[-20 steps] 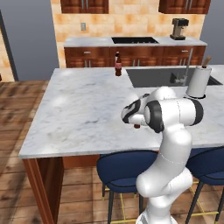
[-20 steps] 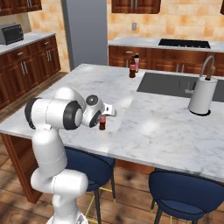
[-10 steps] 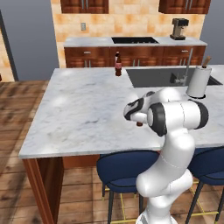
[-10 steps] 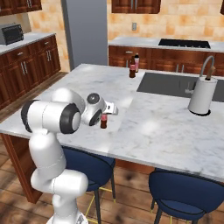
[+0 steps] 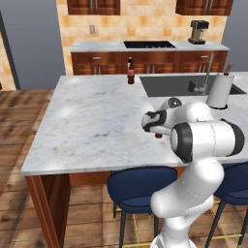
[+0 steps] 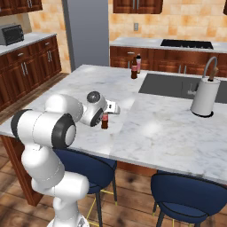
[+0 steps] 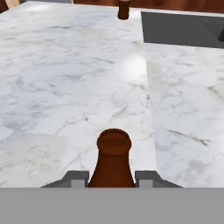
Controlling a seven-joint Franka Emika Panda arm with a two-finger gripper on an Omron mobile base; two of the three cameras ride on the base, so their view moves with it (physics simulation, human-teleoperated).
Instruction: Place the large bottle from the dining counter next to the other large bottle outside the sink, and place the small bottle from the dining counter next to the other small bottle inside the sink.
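Observation:
The small bottle (image 6: 105,121), slender, dark brown and open-topped in the hand view (image 7: 113,162), is held above the marble dining counter (image 5: 87,121), near its front edge. My gripper (image 7: 112,178) is shut on it, one finger on each side of its neck, and it reaches in level from the arm (image 5: 156,127). At the counter's far edge, left of the sink (image 6: 173,84), the pink large bottle (image 6: 138,63) stands close beside the brown other large bottle (image 6: 133,71). The other small bottle is hidden inside the basin.
A metal faucet (image 6: 210,66) and a white canister (image 6: 204,97) stand at the sink's right side. Dark blue stools (image 5: 140,186) sit under the counter's front edge. A stovetop (image 5: 147,44) and a coffee machine (image 5: 197,31) are on the back counter.
The jaws have drawn in onto the small bottle. The arm's elbow has shifted a little to the right in the left base view. The bottle has moved up with the gripper.

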